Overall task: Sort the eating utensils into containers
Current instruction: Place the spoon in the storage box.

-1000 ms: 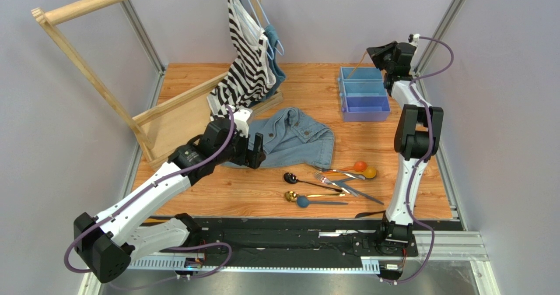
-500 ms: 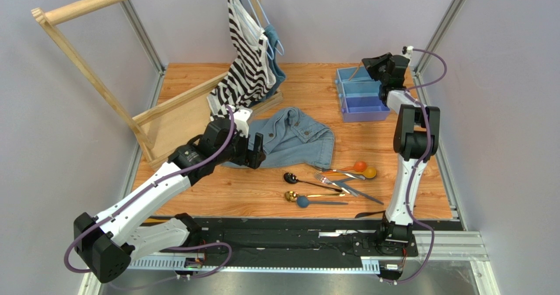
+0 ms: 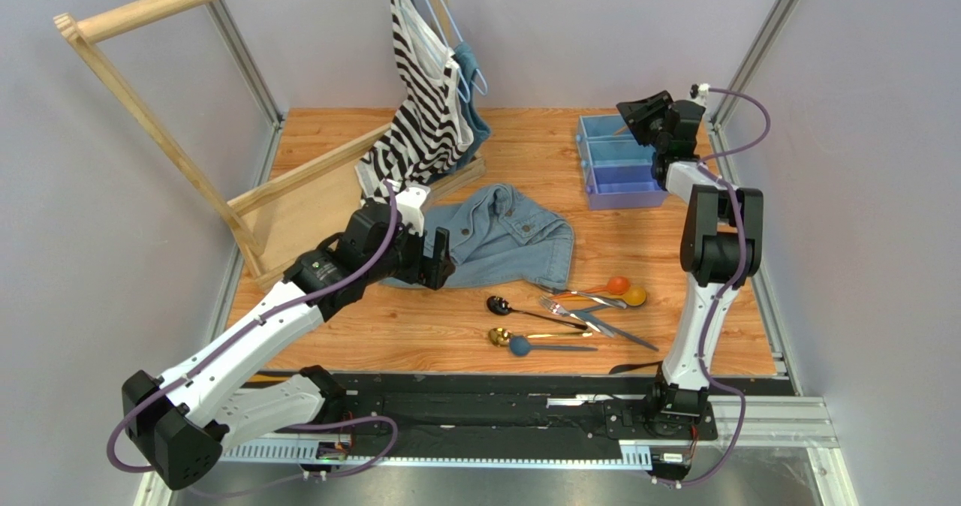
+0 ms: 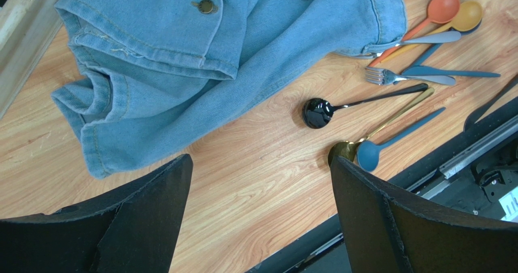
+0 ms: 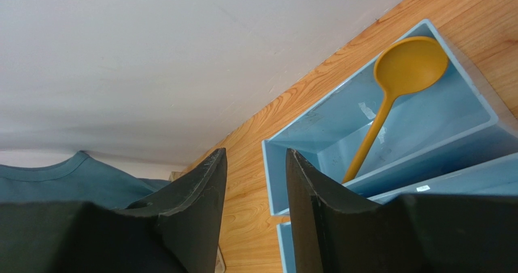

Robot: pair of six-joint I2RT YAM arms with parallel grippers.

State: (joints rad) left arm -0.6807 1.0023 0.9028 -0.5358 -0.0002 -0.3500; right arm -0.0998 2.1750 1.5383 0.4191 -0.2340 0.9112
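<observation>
My right end effector (image 5: pixel 254 163) hovers over the far compartment of the light blue tray (image 3: pixel 624 200), jaws part-way apart, gripping nothing. The yellow spoon (image 5: pixel 389 84) lies inside it, handle end at the divider, sorted I'd say. My left end effector (image 4: pixel 260 163) is wide open and empty above the bench (image 4: pixel 243 182) beside the denim jacket (image 4: pixel 182 54). Loose cutlery (image 3: pixel 570 309) lies near-right; the jacket hem overlaps one piece, a possible snag.

My claw (image 4: pixel 260 188) hangs spread wide over the wooden table (image 4: pixel 243 145). Denim jacket (image 4: pixel 200 60) ahead, black spoon (image 4: pixel 317 112) lying near it.
</observation>
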